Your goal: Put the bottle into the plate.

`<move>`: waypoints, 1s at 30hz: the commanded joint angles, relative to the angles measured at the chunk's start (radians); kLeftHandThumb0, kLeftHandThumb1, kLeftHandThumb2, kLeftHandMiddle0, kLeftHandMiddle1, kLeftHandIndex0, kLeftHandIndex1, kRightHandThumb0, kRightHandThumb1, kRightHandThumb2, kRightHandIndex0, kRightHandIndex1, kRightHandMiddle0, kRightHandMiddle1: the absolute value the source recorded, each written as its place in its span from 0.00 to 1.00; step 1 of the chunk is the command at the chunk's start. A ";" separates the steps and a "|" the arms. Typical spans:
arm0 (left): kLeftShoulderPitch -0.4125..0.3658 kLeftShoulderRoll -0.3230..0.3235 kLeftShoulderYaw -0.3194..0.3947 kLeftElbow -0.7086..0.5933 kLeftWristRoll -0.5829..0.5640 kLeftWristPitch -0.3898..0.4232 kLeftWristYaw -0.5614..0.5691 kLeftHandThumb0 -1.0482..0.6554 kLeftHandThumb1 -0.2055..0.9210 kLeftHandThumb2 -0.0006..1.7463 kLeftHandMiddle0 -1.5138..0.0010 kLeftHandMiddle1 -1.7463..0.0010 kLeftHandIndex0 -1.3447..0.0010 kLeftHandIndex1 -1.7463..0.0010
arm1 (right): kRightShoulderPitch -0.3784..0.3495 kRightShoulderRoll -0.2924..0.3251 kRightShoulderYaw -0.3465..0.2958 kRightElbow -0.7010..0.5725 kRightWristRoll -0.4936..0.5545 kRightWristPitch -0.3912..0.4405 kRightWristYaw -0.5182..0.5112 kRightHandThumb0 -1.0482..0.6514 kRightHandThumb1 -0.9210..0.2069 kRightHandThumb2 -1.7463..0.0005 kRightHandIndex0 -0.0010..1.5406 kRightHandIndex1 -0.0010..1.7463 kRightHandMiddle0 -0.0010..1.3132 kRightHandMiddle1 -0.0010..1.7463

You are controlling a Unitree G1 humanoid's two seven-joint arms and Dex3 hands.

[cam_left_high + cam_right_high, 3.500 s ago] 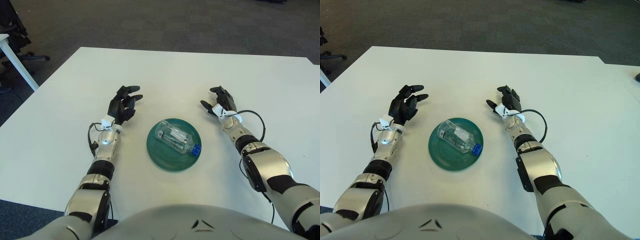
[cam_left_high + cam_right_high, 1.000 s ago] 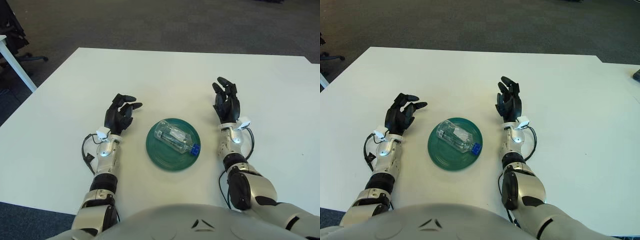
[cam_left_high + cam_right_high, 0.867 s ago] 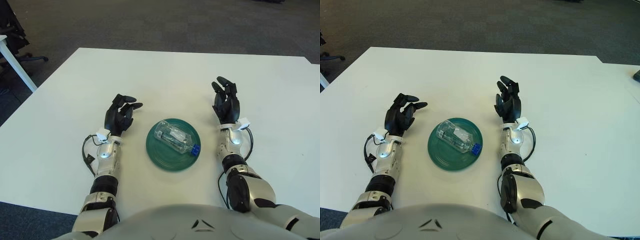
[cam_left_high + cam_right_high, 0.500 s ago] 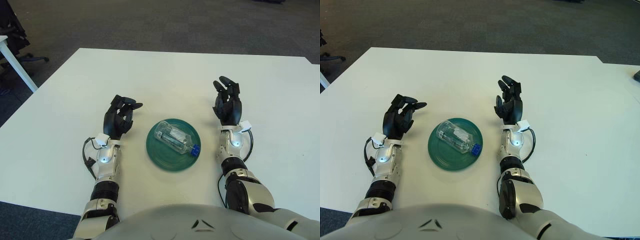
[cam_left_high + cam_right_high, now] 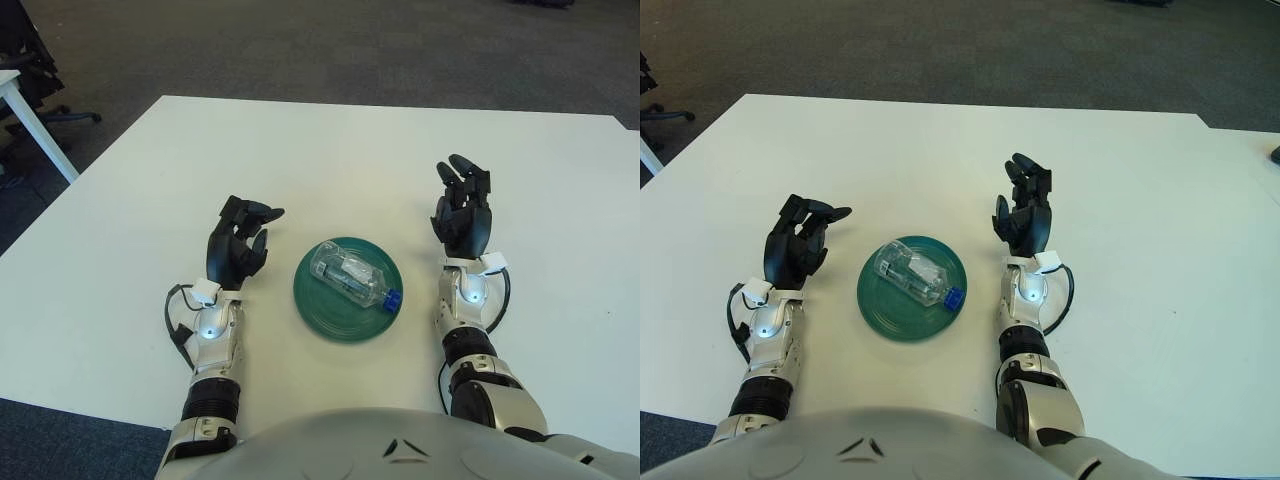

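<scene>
A clear plastic bottle (image 5: 350, 277) with a blue cap lies on its side inside the round green plate (image 5: 322, 318) at the table's near middle. My left hand (image 5: 238, 245) stands left of the plate, fingers loosely spread and holding nothing. My right hand (image 5: 462, 212) is raised right of the plate, fingers extended upward and empty. Neither hand touches the bottle or the plate.
The white table (image 5: 330, 150) stretches wide around the plate, with dark carpet beyond its far edge. A second white table's leg (image 5: 35, 125) and an office chair base show at the far left.
Both forearms have drawn back toward my body and turned more upright. The bottle and the plate have not moved.
</scene>
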 commanded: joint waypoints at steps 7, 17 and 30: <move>0.098 -0.041 -0.015 0.023 0.047 0.024 0.069 0.25 1.00 0.25 0.62 0.72 0.74 0.46 | 0.258 -0.033 0.031 -0.203 -0.084 0.198 -0.078 0.26 0.00 0.78 0.28 0.37 0.08 0.60; 0.107 -0.050 -0.037 0.011 0.076 0.073 0.112 0.24 1.00 0.26 0.61 0.78 0.73 0.49 | 0.302 -0.104 0.067 -0.391 -0.070 0.484 -0.064 0.28 0.00 0.75 0.25 0.33 0.05 0.58; 0.122 -0.044 -0.059 -0.016 0.117 0.090 0.156 0.25 1.00 0.26 0.62 0.81 0.77 0.51 | 0.339 -0.117 0.099 -0.546 -0.072 0.677 -0.089 0.30 0.00 0.75 0.26 0.31 0.05 0.57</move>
